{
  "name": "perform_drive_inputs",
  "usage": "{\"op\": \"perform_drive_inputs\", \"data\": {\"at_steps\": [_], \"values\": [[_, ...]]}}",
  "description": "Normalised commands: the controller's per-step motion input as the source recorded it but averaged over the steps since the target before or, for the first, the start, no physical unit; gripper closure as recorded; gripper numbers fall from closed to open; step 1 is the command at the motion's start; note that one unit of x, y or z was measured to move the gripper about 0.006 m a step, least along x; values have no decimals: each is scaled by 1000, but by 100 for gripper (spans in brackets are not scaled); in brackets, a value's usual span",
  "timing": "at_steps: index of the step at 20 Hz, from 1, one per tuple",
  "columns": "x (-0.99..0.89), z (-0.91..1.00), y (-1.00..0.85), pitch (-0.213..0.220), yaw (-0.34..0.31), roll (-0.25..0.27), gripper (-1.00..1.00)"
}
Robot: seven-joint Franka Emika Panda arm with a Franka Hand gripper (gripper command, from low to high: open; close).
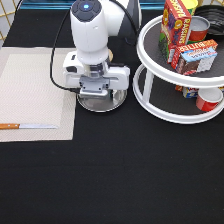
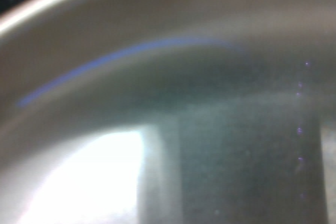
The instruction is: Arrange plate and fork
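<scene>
The gripper is seen lowered directly over the plate, its body covering the plate's centre; whether its grasp is released or clenched cannot be told from the exterior view. The plate is located on the black table, just beside the right edge of the beige placemat and near the base of the white two-tier turntable rack at the exterior view's right. Only the plate's lower rim is exposed below the gripper. In the wrist view the field is filled by a shiny metal surface at very close range (taken to be the plate). A knife with a wooden handle is noted lying on the placemat's lower part. Boxes and cans are stored on the rack. The fork is not visible in either view.
</scene>
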Motion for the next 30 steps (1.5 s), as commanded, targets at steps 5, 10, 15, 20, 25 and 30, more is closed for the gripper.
{"op": "perform_drive_inputs", "data": {"at_steps": [5,10,15,20,25,30], "values": [[29,-22,-363,47,22,42,-100],[0,0,-521,39,17,61,-100],[-1,0,-527,43,21,43,-100],[-78,-52,-583,40,20,60,-100],[-51,-5,-656,32,30,74,-100],[-22,0,-750,36,39,123,-100]]}}
